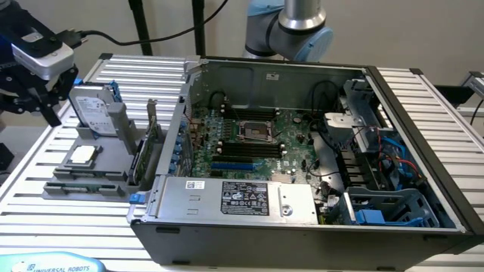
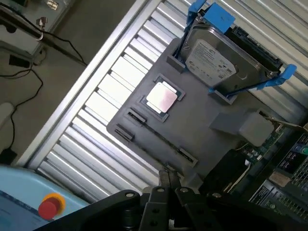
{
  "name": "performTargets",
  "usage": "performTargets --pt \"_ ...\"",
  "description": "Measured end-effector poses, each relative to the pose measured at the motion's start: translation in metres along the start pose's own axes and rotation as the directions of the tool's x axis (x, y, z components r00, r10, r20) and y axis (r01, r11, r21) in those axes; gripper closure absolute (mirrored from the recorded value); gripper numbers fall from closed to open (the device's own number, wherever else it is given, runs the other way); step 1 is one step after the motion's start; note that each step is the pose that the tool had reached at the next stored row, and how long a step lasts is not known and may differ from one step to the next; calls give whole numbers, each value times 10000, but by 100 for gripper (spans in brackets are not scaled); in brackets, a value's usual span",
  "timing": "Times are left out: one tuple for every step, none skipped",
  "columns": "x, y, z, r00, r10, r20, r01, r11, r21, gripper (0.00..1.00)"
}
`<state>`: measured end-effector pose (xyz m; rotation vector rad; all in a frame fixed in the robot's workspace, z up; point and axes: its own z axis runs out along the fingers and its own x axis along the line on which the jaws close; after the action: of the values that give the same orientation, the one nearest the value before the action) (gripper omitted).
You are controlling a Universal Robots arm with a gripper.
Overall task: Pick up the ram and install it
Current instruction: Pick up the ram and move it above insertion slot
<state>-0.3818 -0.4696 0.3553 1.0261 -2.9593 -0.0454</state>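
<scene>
Ram (image 2: pixel 159 136) seemingly edge-up in gray holder (image 2: pixel 202 130) slot by its rim; jaws together.

Robotics lab or test cell. A slatted aluminium worktop (image 1: pixel 446 113) carries an open computer case (image 1: pixel 302 241) and a grey parts fixture (image 1: pixel 106 170). An industrial robot arm (image 1: pixel 295 25) rises behind the case. Pale blue teach pendant (image 2: pixel 19 192) with red stop button (image 2: pixel 48 208) sits beside the worktop. Cables (image 2: pixel 70 44) trail over bare floor (image 2: pixel 96 24).

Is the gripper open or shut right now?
Shut. In the wrist view the gripper's fingertips sit pressed together near the gray tray's edge, with nothing seen between them.
</scene>
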Motion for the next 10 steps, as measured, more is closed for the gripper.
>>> performTargets --pt "0 0 5 9998 -178 -5 178 9998 0 89" --pt "0 0 9 9994 -359 -11 359 9994 -1 89" --pt "0 0 14 9985 -539 -17 539 9985 -1 89" --pt "0 -1 19 9974 -718 -22 718 9974 -1 89" --pt "0 -1 24 9960 -898 -27 898 9960 -2 89" --pt "0 -1 29 9942 -1076 -33 1076 9942 -3 89" --pt "0 -1 34 9919 -1271 -39 1271 9919 -4 89" --pt "0 -1 39 9894 -1449 -44 1449 9895 -4 89" --pt "0 -2 44 9867 -1627 -50 1627 9867 -6 89" --pt "0 -2 49 9836 -1804 -55 1804 9836 -6 89"
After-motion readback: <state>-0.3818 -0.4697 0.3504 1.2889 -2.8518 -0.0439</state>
